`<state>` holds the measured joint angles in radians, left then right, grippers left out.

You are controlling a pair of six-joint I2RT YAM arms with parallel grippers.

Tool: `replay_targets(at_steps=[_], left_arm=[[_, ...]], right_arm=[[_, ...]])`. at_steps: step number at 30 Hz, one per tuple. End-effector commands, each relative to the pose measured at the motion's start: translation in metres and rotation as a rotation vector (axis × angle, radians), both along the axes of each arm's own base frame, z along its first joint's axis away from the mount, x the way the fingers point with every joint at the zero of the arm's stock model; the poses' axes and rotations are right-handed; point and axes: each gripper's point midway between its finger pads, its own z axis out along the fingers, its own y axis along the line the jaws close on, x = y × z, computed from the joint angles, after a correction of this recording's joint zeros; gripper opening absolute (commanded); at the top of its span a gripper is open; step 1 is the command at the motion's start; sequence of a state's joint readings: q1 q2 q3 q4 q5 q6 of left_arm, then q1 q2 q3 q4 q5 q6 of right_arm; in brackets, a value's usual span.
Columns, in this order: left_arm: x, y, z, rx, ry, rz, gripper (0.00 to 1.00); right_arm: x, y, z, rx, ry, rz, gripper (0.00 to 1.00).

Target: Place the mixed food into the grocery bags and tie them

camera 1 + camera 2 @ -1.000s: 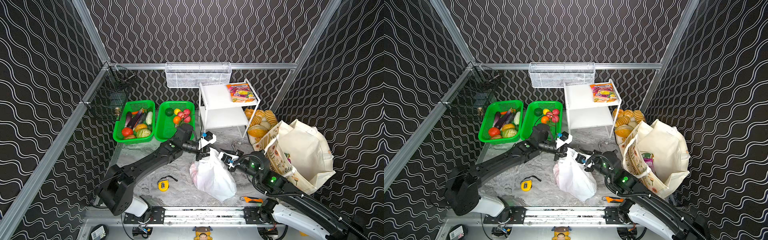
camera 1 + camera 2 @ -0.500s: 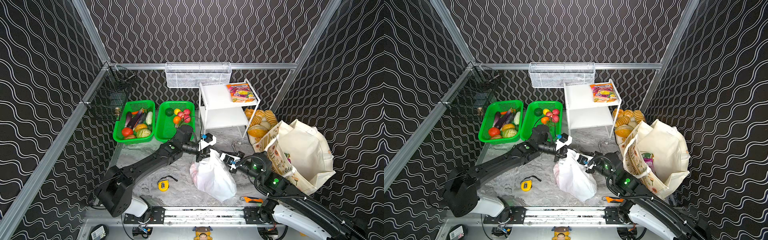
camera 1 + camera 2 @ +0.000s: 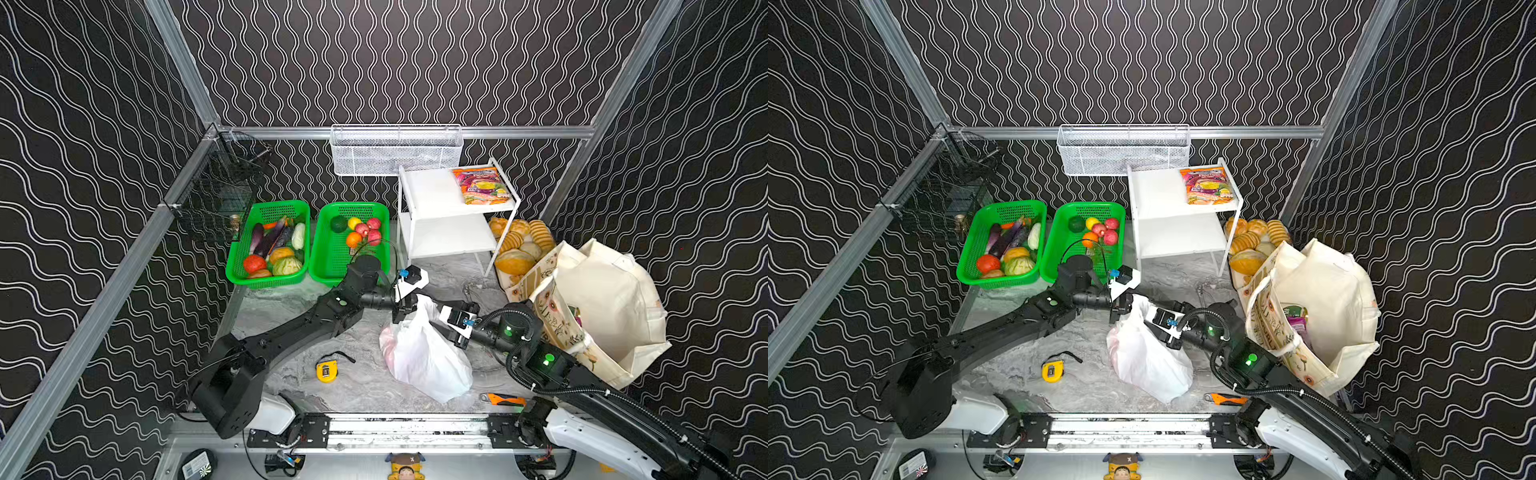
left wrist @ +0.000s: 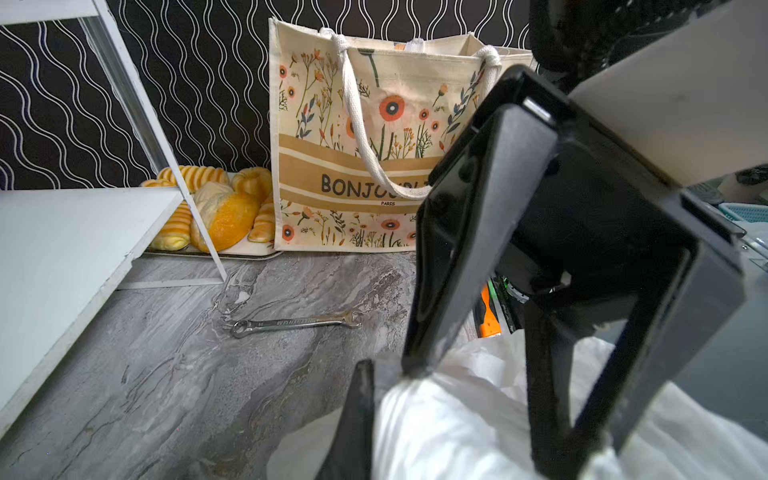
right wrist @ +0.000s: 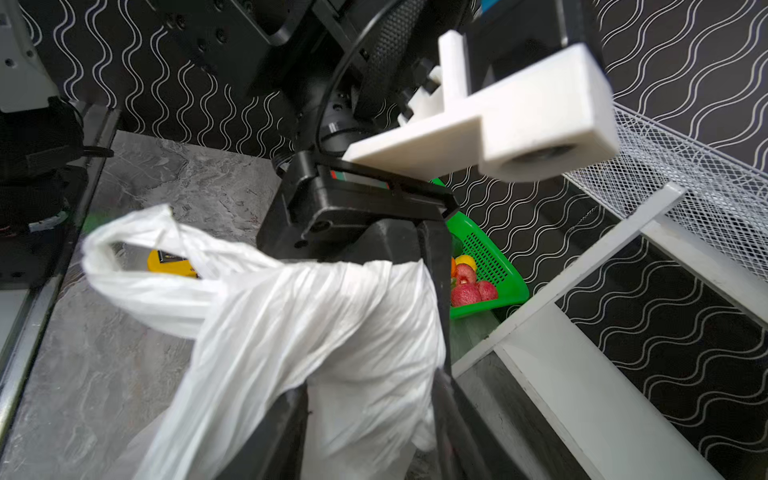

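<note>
Only the left wrist view shows the steel spanner [image 4: 295,323] on the grey marbled tabletop [image 4: 166,374] and the "BONJOUR" print on the cream cloth tote bag [image 4: 374,145]. A top view shows a purple packet [image 3: 1299,328] inside that tote. Thin and crinkled, the white plastic handle bag [image 3: 424,357] slumps mid-table with its neck gathered. Both arms reach low toward it from opposite sides. The left gripper [image 3: 405,311] is clamped on the neck, while the right gripper [image 3: 435,318] has its fingers apart, with plastic between them.

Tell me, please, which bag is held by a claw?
The white plastic bag, neck pinched in the left claw; the floral cloth tote stands ungripped.
</note>
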<state>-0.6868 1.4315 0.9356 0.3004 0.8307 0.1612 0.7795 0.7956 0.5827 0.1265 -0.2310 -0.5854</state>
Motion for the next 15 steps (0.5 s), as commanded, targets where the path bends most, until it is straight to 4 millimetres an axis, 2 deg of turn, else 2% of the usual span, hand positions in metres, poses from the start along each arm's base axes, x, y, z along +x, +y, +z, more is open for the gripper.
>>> replay_targets(at_steps=[1, 4, 6, 8, 10, 12, 15], left_arm=[[-0.006, 0.000, 0.018, -0.068, -0.052, -0.035, 0.03], [-0.011, 0.003, 0.016, -0.073, -0.094, -0.046, 0.02], [-0.015, 0.005, 0.016, -0.096, -0.161, -0.054, 0.00], [-0.012, 0.010, 0.021, -0.144, -0.247, -0.009, 0.00], [-0.007, 0.014, 0.027, -0.187, -0.301, 0.051, 0.00], [-0.003, 0.017, 0.031, -0.213, -0.338, 0.090, 0.00], [-0.001, 0.020, 0.036, -0.242, -0.378, 0.126, 0.00]], right_arm=[[0.006, -0.009, 0.000, -0.026, -0.040, -0.063, 0.51], [0.006, -0.019, -0.001, -0.065, -0.097, -0.092, 0.49], [0.002, -0.023, 0.010, -0.030, -0.082, -0.098, 0.49], [-0.002, -0.026, 0.030, 0.084, -0.013, -0.113, 0.52], [-0.002, -0.030, 0.042, 0.201, 0.092, -0.142, 0.53], [-0.001, -0.033, 0.045, 0.308, 0.240, -0.170, 0.52], [0.008, -0.038, 0.031, 0.414, 0.518, -0.274, 0.46]])
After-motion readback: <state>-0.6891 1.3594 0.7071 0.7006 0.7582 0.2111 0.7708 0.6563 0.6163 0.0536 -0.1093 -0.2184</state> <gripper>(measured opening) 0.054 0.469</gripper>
